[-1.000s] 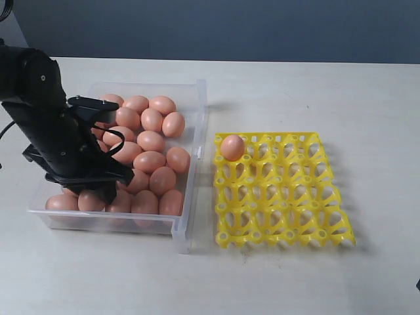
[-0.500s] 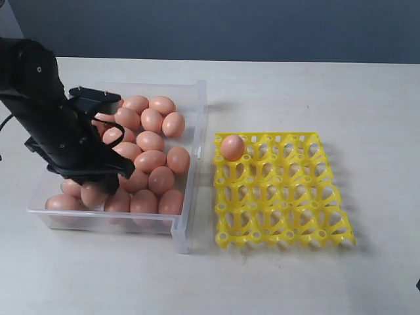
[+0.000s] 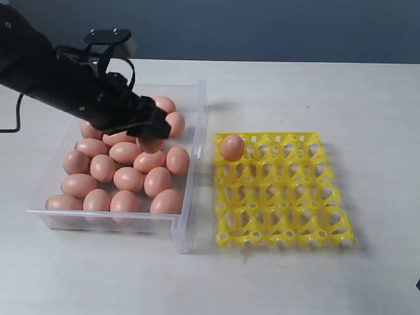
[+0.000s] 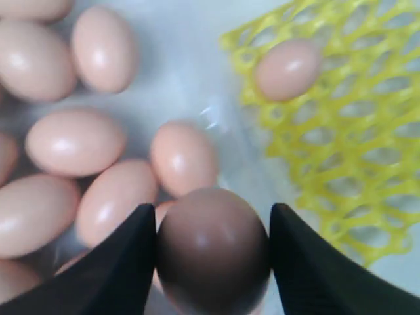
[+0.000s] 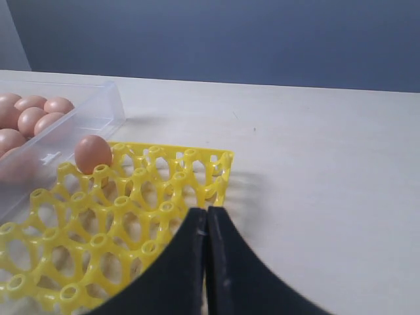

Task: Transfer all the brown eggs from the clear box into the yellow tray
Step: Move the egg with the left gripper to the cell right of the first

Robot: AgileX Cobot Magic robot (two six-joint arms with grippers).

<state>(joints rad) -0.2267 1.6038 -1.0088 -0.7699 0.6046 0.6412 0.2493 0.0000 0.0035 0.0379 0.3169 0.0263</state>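
Several brown eggs (image 3: 128, 178) lie in the clear box (image 3: 191, 93) on the left. My left gripper (image 3: 156, 128) hangs over the box's right side, near the wall facing the yellow tray (image 3: 282, 226). In the left wrist view the left gripper (image 4: 211, 210) is shut on one brown egg (image 4: 213, 252), a black finger pressed on each side. One egg (image 3: 231, 147) sits in the tray's far left corner cup. My right gripper (image 5: 207, 216) is shut and empty, above the table by the tray's edge (image 5: 223, 167).
The box's low clear wall (image 4: 252, 177) stands between the held egg and the tray (image 4: 341, 131). Loose eggs (image 4: 75, 141) lie right under the gripper. Bare pale table (image 3: 315, 92) spreads behind and to the right of the tray.
My left arm has risen from the near left of the box and swung to its far right side, carrying an egg. The eggs it covered now show.
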